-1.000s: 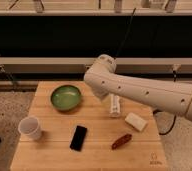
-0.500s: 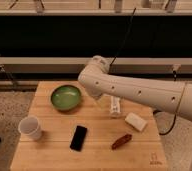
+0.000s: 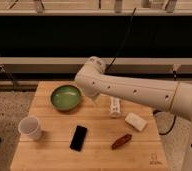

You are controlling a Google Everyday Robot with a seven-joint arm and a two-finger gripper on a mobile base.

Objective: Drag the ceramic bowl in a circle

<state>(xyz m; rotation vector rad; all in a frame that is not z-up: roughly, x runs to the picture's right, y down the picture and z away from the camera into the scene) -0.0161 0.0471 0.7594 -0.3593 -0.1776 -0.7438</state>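
Observation:
The ceramic bowl [image 3: 65, 96] is round, shallow and glossy green. It sits on the wooden table [image 3: 49, 155] at the back left. My white arm [image 3: 134, 90] reaches in from the right, above the table. My gripper [image 3: 95, 98] hangs under the arm's rounded end, just right of the bowl's rim, and the arm hides most of it. It does not touch the bowl.
A white paper cup [image 3: 30, 128] stands at the front left. A black phone [image 3: 79, 137] lies in the middle front, with a brown snack bar [image 3: 121, 141] to its right. A white packet [image 3: 115, 107] and a white block [image 3: 135, 121] lie on the right. A dark railing runs behind.
The arm's rounded end has swung to the left, closer to the green bowl. The bowl and the other things have not moved.

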